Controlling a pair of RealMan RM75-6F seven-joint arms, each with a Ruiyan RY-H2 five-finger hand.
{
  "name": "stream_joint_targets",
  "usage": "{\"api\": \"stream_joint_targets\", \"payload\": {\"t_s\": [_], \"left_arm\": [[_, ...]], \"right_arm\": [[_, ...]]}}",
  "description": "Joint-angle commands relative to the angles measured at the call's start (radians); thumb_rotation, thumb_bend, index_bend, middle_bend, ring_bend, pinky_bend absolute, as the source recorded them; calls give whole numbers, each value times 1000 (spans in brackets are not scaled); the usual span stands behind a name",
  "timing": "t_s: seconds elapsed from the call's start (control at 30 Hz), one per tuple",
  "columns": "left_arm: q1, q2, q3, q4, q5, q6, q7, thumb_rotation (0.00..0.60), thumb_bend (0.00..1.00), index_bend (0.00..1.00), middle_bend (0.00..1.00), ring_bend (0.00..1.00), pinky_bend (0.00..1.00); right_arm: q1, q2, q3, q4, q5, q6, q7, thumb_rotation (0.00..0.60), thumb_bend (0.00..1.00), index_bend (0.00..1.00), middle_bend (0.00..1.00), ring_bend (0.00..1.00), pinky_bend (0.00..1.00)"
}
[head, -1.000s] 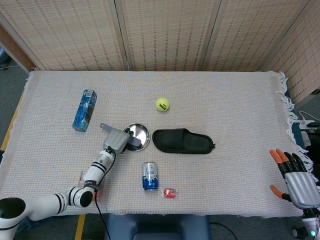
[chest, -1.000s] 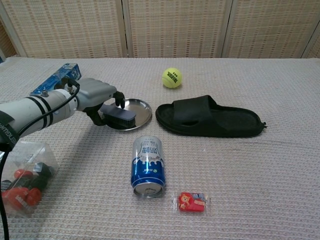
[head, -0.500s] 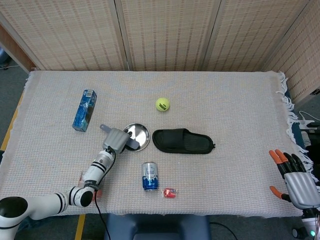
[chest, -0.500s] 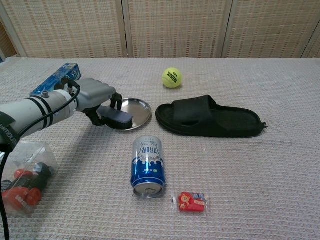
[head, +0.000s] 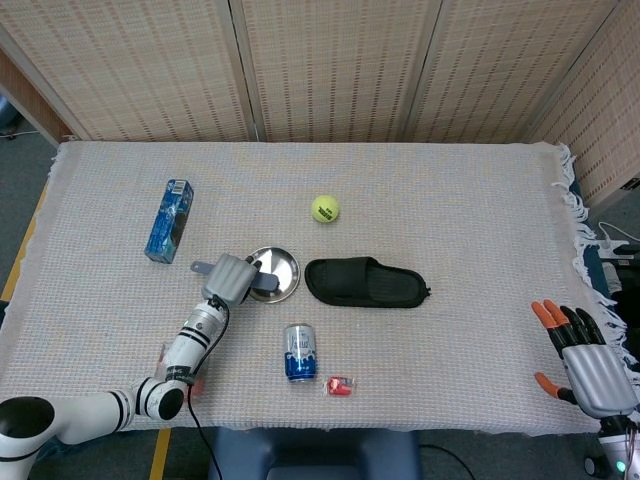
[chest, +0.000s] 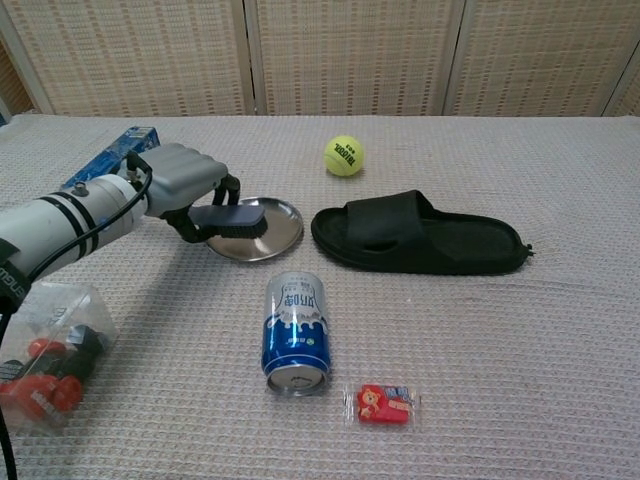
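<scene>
Since a second ago the left robot hand (head: 228, 277) has lifted the dark block (head: 264, 283) off the steel plate (head: 285, 264) and drawn it slightly away from the plate's centre; nothing else has shifted.

Head view: left robot hand grasps the dark block at the plate's near-left rim. Right robot hand (head: 583, 361) hangs released, fingers apart, off the table (head: 480, 200) edge, far right of the plate. Black slipper (head: 366, 283) lies just right of the plate, tennis ball (head: 324, 208) behind it, soda can (head: 300, 352) in front, blue box (head: 170, 219) to its left. Judgement: keep the block level and raise it clear of the rim before travelling; open room is behind-left of the plate, toward the blue box.

Chest view: left robot hand (chest: 185, 188) pinches the block (chest: 229, 216) from above, block hovering over the plate (chest: 270, 232) left edge, apparently not touching. Can (chest: 296, 333) lies on its side in front of the plate, red candy wrapper (chest: 381, 404) in front of it to the right, plastic bag of red bits (chest: 45, 360) front-left near the table's edge. Judgement: the grip looks shallow, so slow moves; avoid sweeping the forearm over the bag.
</scene>
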Motion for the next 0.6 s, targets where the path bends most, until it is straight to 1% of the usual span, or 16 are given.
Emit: {"api": "stream_joint_targets", "payload": {"t_s": [0.03, 0.2, 0.27, 0.33, 0.4, 0.47, 0.6], "left_arm": [[7, -6, -3, -19, -3, 37, 37, 600, 478, 542, 634, 645, 969], [9, -32, -19, -56, -16, 96, 104, 600, 490, 556, 654, 649, 974], [1, -51, -32, -63, -22, 113, 129, 600, 490, 556, 655, 650, 974], [-10, -74, -45, -60, -28, 124, 152, 600, 492, 556, 655, 650, 974], [-21, -92, -58, -57, -34, 128, 168, 600, 495, 556, 655, 650, 974], [-36, -111, -71, -52, -42, 132, 191, 600, 497, 558, 656, 652, 975], [-61, -145, -93, -39, -62, 132, 230, 600, 497, 563, 659, 658, 975]], "right_arm": [[11, -19, 9, 17, -4, -5, 2, 600, 115, 0, 0, 0, 0], [80, -84, 51, 88, -46, -24, 4, 600, 115, 0, 0, 0, 0], [128, -110, 67, 121, -60, -65, 0, 600, 116, 0, 0, 0, 0], [182, -132, 80, 150, -68, -124, -4, 600, 172, 0, 0, 0, 0], [228, -151, 88, 173, -65, -185, -9, 600, 290, 0, 0, 0, 0], [279, -174, 93, 197, -63, -256, -21, 600, 358, 0, 0, 0, 0], [361, -223, 101, 238, -38, -380, -63, 600, 374, 1, 0, 0, 0]]}}
